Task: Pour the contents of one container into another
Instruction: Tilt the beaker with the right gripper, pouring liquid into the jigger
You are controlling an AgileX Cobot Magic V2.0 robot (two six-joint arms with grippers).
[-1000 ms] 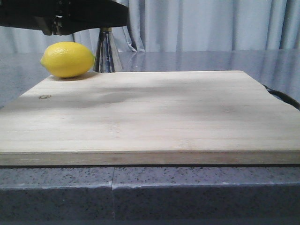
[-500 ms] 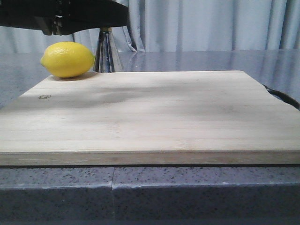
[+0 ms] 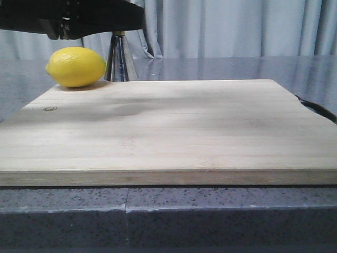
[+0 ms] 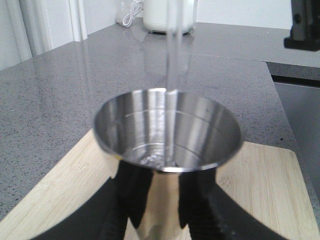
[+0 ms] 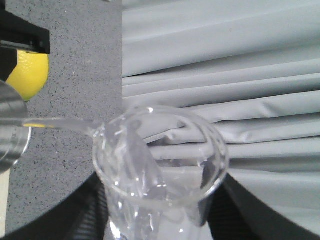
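Observation:
The steel jigger (image 4: 167, 130) stands upright on the wooden cutting board (image 4: 270, 180), and my left gripper (image 4: 167, 200) is shut on its narrow waist. A thin clear stream (image 4: 171, 50) falls into its open cup, where a little liquid lies. In the right wrist view the clear glass beaker (image 5: 160, 165) is tipped on its side, with my right gripper (image 5: 160, 215) shut on it. Its stream (image 5: 60, 123) runs from the lip to the jigger (image 5: 10, 130). In the front view only the jigger's lower cone (image 3: 120, 60) shows beneath my left arm (image 3: 68, 18); the beaker is out of that view.
A yellow lemon (image 3: 76, 66) lies at the board's (image 3: 168, 132) far left corner, right beside the jigger. A black object (image 3: 316, 109) pokes out at the board's right edge. A white appliance (image 4: 167, 15) stands far off on the grey stone counter (image 4: 50, 100).

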